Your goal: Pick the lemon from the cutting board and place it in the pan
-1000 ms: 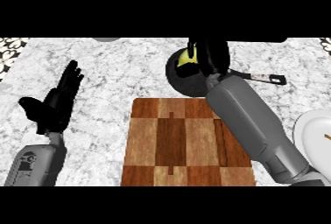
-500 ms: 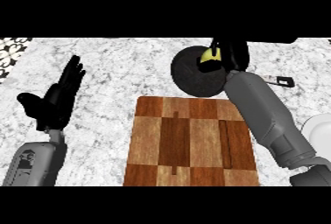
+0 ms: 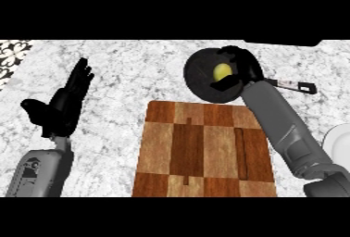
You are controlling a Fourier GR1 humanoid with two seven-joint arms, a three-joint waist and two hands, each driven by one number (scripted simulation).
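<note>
The yellow lemon (image 3: 221, 71) shows inside the round black pan (image 3: 202, 78) at the back of the counter. My right hand (image 3: 240, 67) is over the pan with its fingers curled round the lemon's right side. The pan's handle (image 3: 295, 85) sticks out to the right past my wrist. Nothing lies on the wooden cutting board (image 3: 198, 148), which sits in front of the pan. At the left, my left hand (image 3: 61, 104) rests open with fingers up.
A white plate (image 3: 340, 139) pokes in at the right edge beside my right forearm. A patterned tile strip (image 3: 12, 55) runs along the far left corner of the marble counter.
The right hand with the lemon has settled over the middle of the pan, and the view has shifted a little. The left hand has stayed put.
</note>
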